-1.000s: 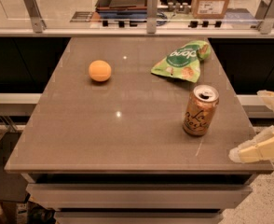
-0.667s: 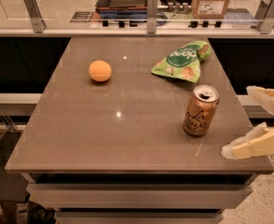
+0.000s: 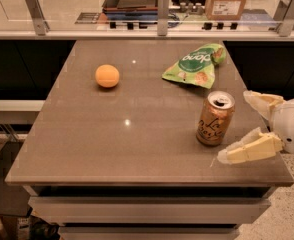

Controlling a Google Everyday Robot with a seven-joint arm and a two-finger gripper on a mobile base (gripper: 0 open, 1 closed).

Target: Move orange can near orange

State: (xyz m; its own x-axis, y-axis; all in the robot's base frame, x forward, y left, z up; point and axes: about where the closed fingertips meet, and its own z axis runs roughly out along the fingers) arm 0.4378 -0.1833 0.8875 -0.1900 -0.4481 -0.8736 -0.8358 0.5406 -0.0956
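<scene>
The orange can [image 3: 215, 118], slim and orange-tan with dark cursive lettering and a silver top, stands upright on the right part of the grey table [image 3: 112, 139]. The orange [image 3: 107, 76], a small pale-orange ball, lies at the far left of the table, well apart from the can. My gripper [image 3: 238, 128] comes in from the right edge, open. One pale finger [image 3: 261, 103] is behind and right of the can, the other finger [image 3: 247, 150] in front and right of it. Neither touches the can.
A green snack bag [image 3: 196, 65] lies at the back right, just behind the can. A glass rail with metal posts [image 3: 162, 6] runs along the table's far edge. The table's front and right edges are close to the can.
My gripper has moved left over the table's right edge, closer to the can, its fingers now flanking the can's right side. The can, orange and bag have not moved.
</scene>
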